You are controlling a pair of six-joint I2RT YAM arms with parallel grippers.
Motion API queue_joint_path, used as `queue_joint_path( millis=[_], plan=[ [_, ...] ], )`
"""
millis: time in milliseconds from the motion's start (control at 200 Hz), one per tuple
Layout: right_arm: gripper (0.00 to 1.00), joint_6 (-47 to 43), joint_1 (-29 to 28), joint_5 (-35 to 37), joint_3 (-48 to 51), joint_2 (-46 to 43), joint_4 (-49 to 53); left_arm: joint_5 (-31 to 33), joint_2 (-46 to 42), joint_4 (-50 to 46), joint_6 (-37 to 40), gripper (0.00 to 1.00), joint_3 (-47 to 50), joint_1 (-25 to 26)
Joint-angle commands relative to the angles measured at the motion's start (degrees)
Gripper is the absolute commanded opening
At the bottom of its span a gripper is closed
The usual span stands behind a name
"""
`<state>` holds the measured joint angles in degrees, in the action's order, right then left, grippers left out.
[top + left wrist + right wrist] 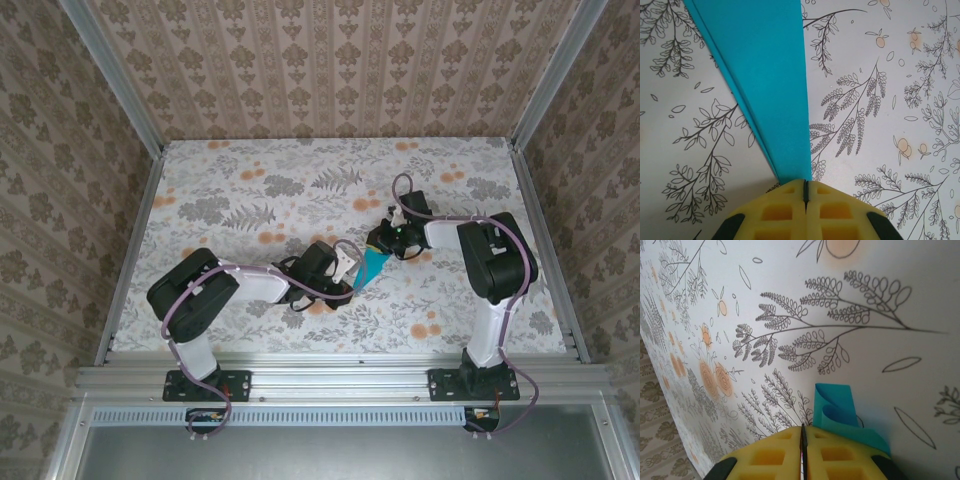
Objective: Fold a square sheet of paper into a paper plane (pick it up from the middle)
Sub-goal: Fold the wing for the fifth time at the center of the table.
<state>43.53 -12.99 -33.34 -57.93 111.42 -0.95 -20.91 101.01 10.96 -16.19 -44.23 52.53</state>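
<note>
The teal-blue square sheet of paper (371, 267), folded into a narrow angular strip, lies on the table between my two grippers. The left gripper (338, 264) is shut, its tips at the strip's narrow near end. In the left wrist view the paper (760, 75) widens away from the closed yellow fingertips (785, 200), with layered fold edges along its left side. My right gripper (386, 240) is slightly open at the strip's far end. There a curled flap of the paper (837, 407) sticks out beside its right fingertip (840, 450); no paper shows in the seam between the jaws.
The floral tablecloth (250, 190) covers the table. Metal frame rails (135, 250) and papered walls close it in on the left, right and back. The right arm's elbow (495, 255) stands over the right side.
</note>
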Motion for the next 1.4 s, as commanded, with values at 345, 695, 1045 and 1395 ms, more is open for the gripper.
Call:
queue_joint_path(
  millis=[345,695,1045,1395],
  plan=[
    [0.14,-2.70,4.43,9.35,-6.84,4.18,1.54,-1.67,2.02,-15.79,1.81,0.00,3.80,0.13],
    [0.17,-5.57,5.02,7.50,-3.84,-5.04,4.97,-2.35,0.87,-15.07,0.87,0.00,1.26,0.12],
    [0.32,-6.70,5.00,0.80,8.38,-18.99,6.81,-1.18,-6.54,-16.80,-1.42,0.15,-4.91,1.78],
    [0.45,-7.28,4.95,-0.02,17.68,-29.13,8.31,9.79,-9.55,-25.86,-1.57,0.43,-11.78,4.82]
  ],
)
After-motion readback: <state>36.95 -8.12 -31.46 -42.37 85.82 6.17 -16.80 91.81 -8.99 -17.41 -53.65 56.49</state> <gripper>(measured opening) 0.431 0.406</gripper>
